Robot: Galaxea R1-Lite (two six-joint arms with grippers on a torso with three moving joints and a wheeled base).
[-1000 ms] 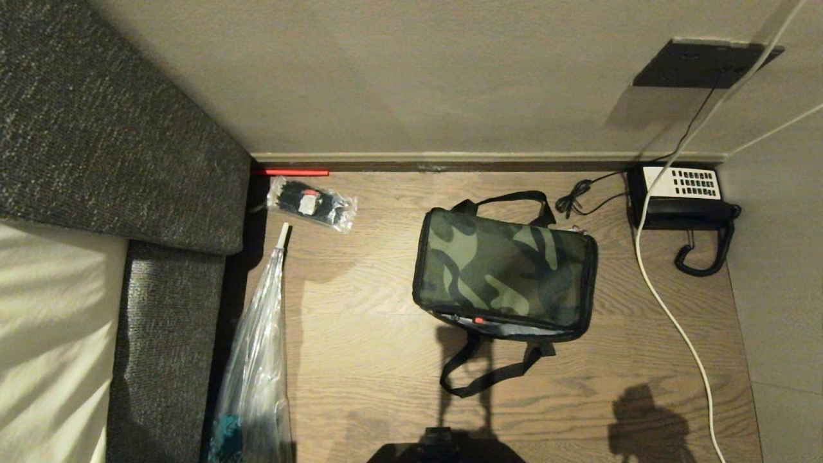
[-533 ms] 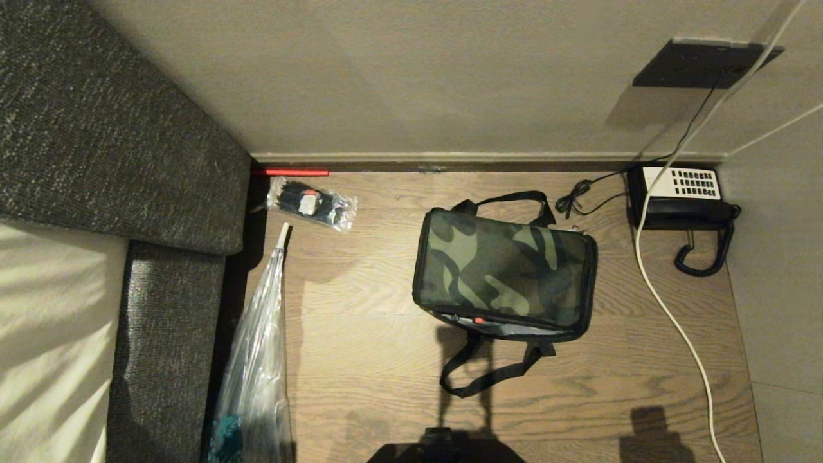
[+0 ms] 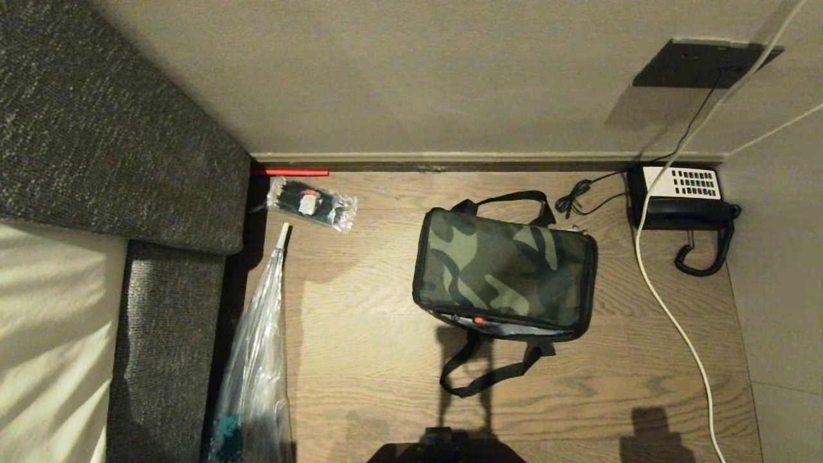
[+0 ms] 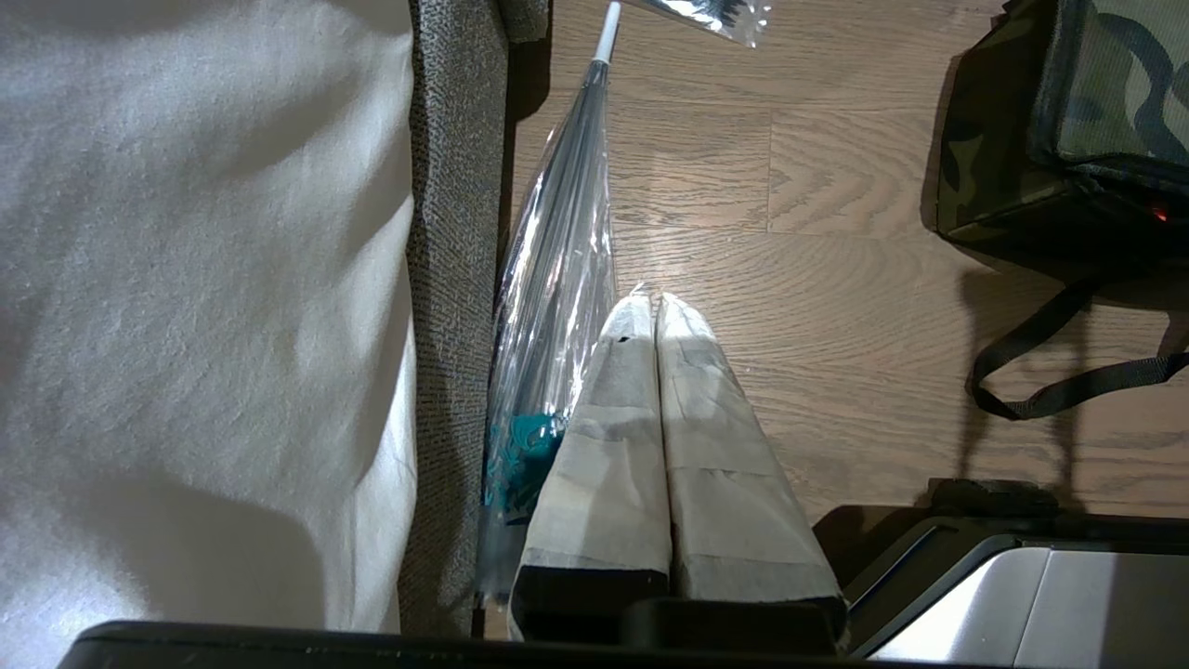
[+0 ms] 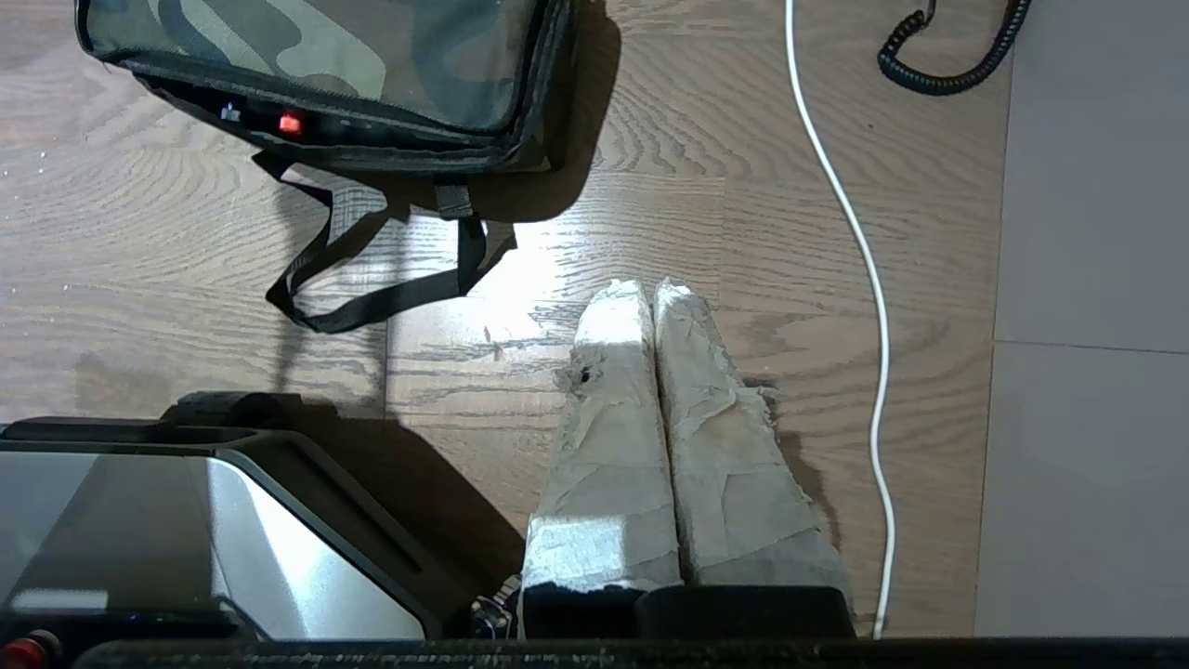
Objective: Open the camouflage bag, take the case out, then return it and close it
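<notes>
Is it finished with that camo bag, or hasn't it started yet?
I can't tell: the camouflage bag lies with its lid down, no case in sight. Nothing is in hand; the left hand and right hand are shut and empty above the floor.

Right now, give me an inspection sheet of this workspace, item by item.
Surface: wooden floor, bare boards in front of the bag.
Job's things: camouflage bag lid down, strap handles loose; case not seen.
Clutter: clear plastic umbrella beside the sofa; small clear packet near the wall.
End effectors: left end effector shut, empty, above the floor; right end effector shut, empty, beside the white cable.
Cables: white cable across the floor; coiled cord at black telephone.
Surroundings: grey sofa, beige wall.
</notes>
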